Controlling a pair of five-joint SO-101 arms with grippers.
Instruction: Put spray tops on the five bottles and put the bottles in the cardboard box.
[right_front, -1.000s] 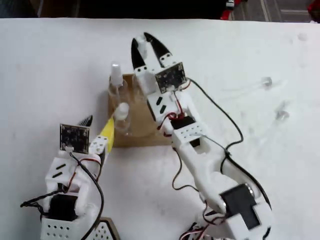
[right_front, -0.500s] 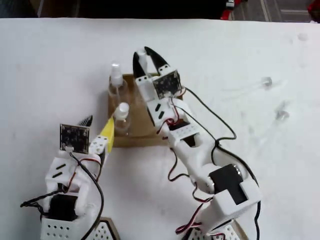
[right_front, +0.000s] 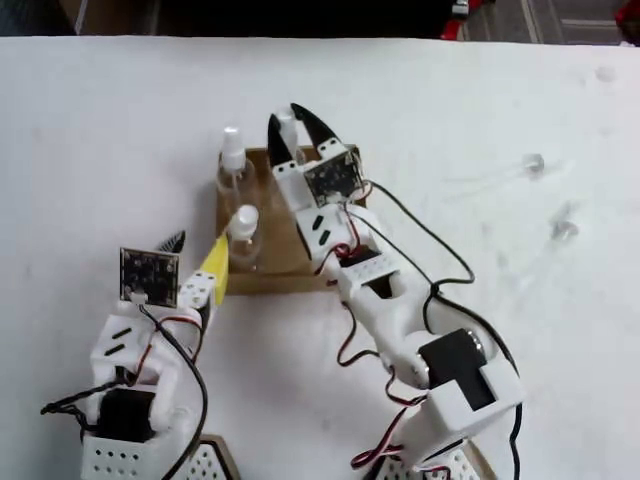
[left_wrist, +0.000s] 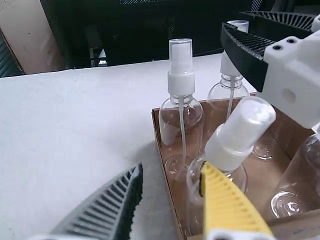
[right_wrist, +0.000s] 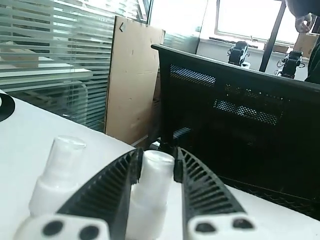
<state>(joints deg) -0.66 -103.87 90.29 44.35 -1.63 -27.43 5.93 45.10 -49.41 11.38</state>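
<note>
A shallow cardboard box (right_front: 285, 281) lies mid-table. Inside stand clear bottles with white spray tops: one at the far left corner (right_front: 233, 160), one nearer (right_front: 243, 232). My right gripper (right_front: 285, 116) hangs over the box's far edge, its black fingers shut on the white spray top (right_wrist: 150, 192) of another bottle. A second top (right_wrist: 57, 167) stands right beside it. My left gripper (right_front: 198, 243) rests open at the box's near left corner, its yellow finger (left_wrist: 225, 205) against the tilted front bottle (left_wrist: 235, 142) and its grey finger (left_wrist: 112, 207) outside the box (left_wrist: 161, 140).
Two small clear caps (right_front: 533, 163) (right_front: 565, 230) lie loose on the white table at the right. Wires trail from the right arm across the box's near side. The left arm's base sits at the table's near left corner.
My right gripper has drawn back a little toward the box with the spray top still between its fingers, and the arm's lower links have swung left. The left arm has stayed put.
</note>
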